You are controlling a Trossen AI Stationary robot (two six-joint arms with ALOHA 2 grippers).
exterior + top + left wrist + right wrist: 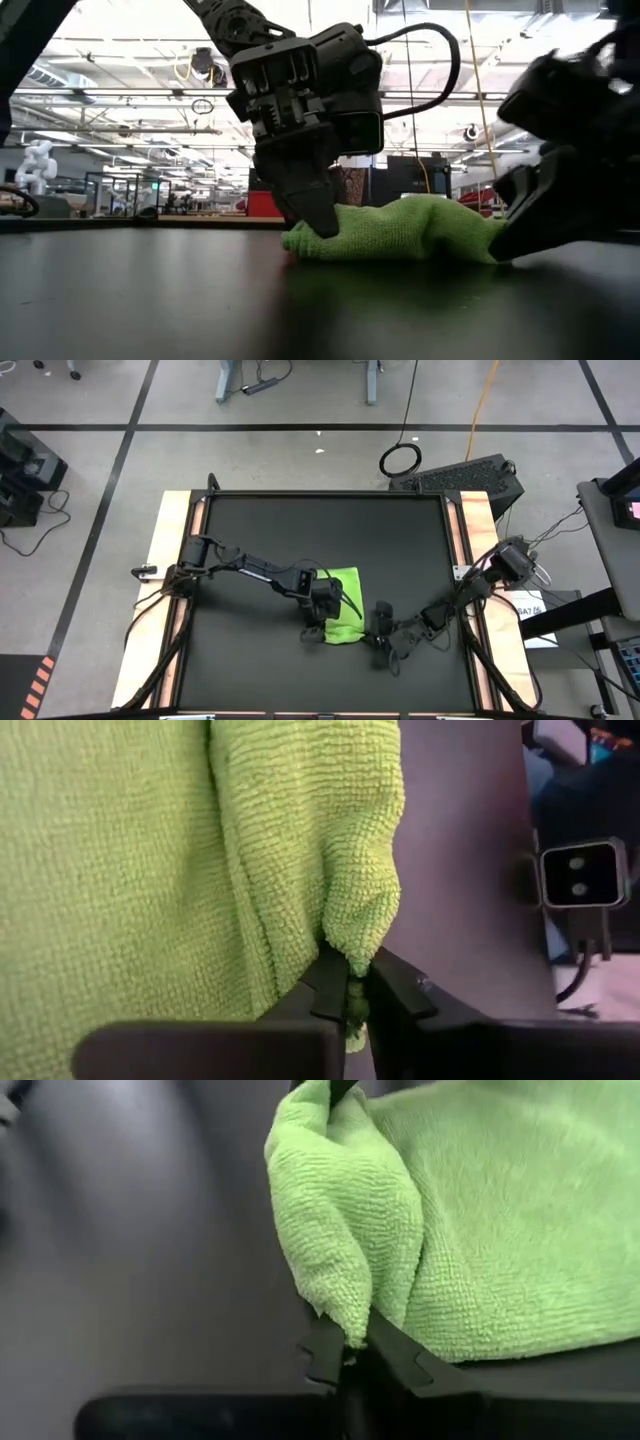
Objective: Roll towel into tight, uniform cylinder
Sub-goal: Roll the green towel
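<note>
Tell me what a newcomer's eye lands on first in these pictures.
The lime-green towel stands out, lying bunched near the middle of the black table. The left gripper is shut on one corner of it, and the right gripper is shut on another corner at its opposite side.

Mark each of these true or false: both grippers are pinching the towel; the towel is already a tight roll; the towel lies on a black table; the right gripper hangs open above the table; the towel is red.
1. Both grippers pinch the towel. True: the left gripper and the right gripper are each shut on a corner of the towel.
2. The towel is a tight roll. False: it lies loosely folded and lumpy.
3. The towel lies on a black table. True.
4. The right gripper hangs open above the table. False: it is shut on the cloth, low at the table.
5. The towel is red. False: lime green.
</note>
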